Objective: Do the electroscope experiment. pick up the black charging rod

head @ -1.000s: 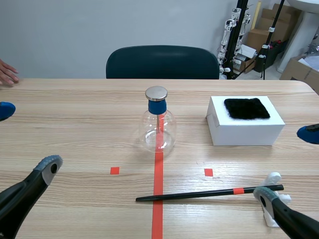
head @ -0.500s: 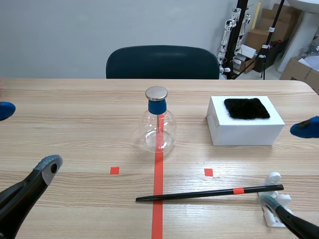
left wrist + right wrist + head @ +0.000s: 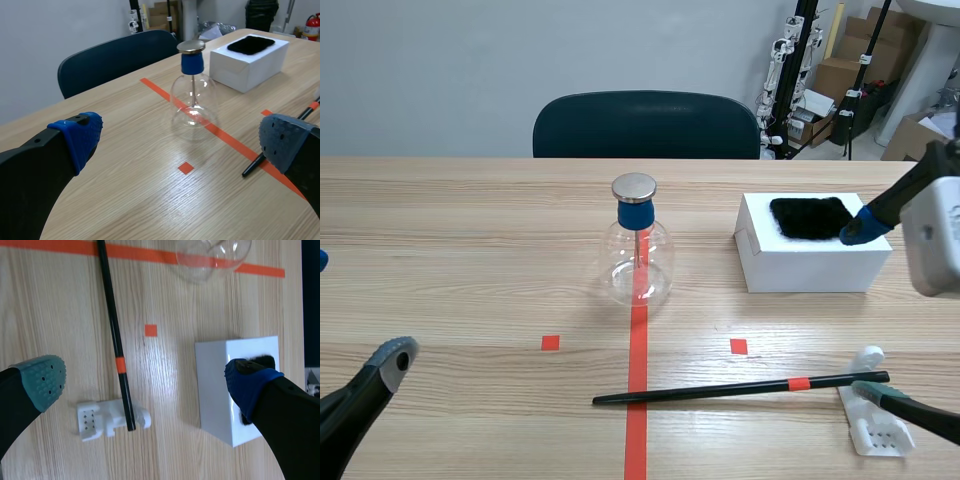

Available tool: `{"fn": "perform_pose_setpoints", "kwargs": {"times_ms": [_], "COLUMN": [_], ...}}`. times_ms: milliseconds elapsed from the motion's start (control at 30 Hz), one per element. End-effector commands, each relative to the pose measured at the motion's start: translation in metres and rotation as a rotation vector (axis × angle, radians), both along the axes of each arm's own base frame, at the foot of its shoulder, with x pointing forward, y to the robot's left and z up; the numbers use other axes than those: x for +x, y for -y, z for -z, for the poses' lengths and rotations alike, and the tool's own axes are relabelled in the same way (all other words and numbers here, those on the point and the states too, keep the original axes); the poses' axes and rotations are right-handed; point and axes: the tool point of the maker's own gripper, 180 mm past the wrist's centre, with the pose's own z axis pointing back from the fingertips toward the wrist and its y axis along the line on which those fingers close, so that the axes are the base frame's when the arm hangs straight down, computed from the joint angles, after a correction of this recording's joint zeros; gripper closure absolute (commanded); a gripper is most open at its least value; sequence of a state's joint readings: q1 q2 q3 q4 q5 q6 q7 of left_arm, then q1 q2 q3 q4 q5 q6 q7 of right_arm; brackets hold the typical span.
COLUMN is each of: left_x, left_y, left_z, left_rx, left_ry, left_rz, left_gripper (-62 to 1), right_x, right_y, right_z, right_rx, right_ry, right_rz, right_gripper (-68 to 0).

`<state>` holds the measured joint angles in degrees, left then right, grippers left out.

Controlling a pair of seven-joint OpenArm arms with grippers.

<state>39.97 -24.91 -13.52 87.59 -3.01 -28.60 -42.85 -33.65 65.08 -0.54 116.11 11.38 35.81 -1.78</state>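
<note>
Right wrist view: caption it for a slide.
Right gripper, jaws open, above thin black charging rod propped on white plastic stand.

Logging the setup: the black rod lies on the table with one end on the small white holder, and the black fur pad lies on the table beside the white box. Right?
One slip: the black fur pad lies on top of the white box, not beside it; the scene view shows it. The black rod and small white holder are as said.

You see a matt black rod on the wood-grain table, a clear glossy glass flask, a polished metal cap
</note>
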Motion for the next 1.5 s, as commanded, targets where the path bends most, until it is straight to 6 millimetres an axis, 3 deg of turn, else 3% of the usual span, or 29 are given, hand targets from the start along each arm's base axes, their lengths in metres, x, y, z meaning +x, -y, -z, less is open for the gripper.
{"fn": "perform_pose_setpoints", "kwargs": {"times_ms": [0,233,500,733,1067,1300,1467], "left_x": [0.006,0.013,0.012,0.021,0.034,0.037,0.037], "left_y": [-0.003,-0.016,-0.003,-0.003,-0.011,-0.014,-0.020], "left_z": [-0.007,0.010,0.021,0.029,0.040,0.046,0.048], "left_rx": [-0.036,-0.121,-0.145,-0.135,-0.136,-0.187,-0.224], "left_ry": [0.041,0.028,0.086,0.108,0.125,0.133,0.145], "left_rz": [-0.010,-0.013,0.072,0.100,0.100,0.098,0.084], "left_gripper": [-62.3,-62.3,-62.3,-62.3,-62.3,-62.3,-62.3], "right_x": [0.009,0.007,0.014,0.022,0.028,0.051,0.047], "right_y": [-0.002,-0.008,-0.001,-0.002,-0.015,-0.009,-0.008], "right_z": [-0.003,0.027,0.075,0.103,0.119,0.131,0.138], "right_rx": [0.012,-0.124,-0.355,-0.442,-0.448,-0.496,-0.517], "right_ry": [0.024,-0.023,-0.083,-0.155,-0.293,-0.315,-0.354], "right_rz": [0.016,0.001,0.037,0.027,-0.026,0.046,0.045], "right_gripper": [-67.1,-67.1,-67.1,-67.1,-67.1,-66.3,-66.3]}}
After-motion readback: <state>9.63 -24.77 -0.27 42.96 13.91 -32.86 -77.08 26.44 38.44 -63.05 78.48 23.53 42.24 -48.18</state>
